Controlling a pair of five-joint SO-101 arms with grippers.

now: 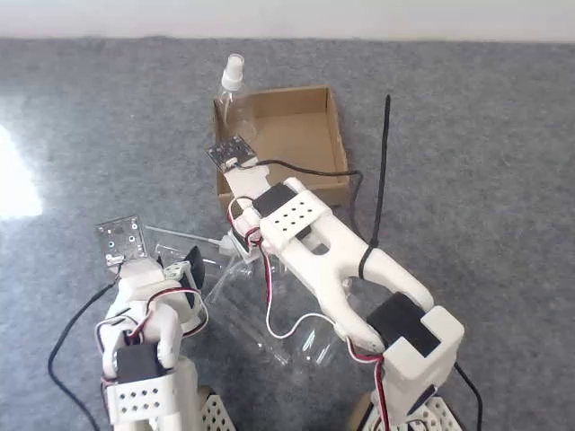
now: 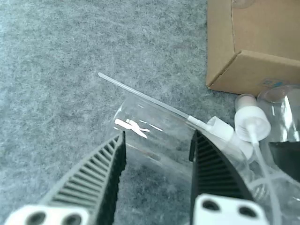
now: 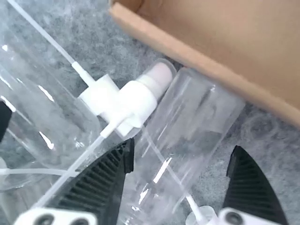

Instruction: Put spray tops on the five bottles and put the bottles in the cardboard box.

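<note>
The left end effector (image 2: 158, 140) is held open around a clear bottle (image 2: 145, 124) lying on the counter (image 1: 467, 135), the right end effector (image 3: 183, 154) is seen open over a second bottle (image 3: 194, 124) beside the cardboard box (image 1: 329, 135), where a capped bottle (image 1: 232, 85) is seemingly stood.

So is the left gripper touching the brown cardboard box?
Apart. The left wrist view shows grey carpet and a thin white tube between the left gripper and the brown cardboard box.

Grey felt-like mat (image 1: 467, 135) covers table; pale wall strip (image 1: 359, 18) behind; bright glare at one edge.
</note>
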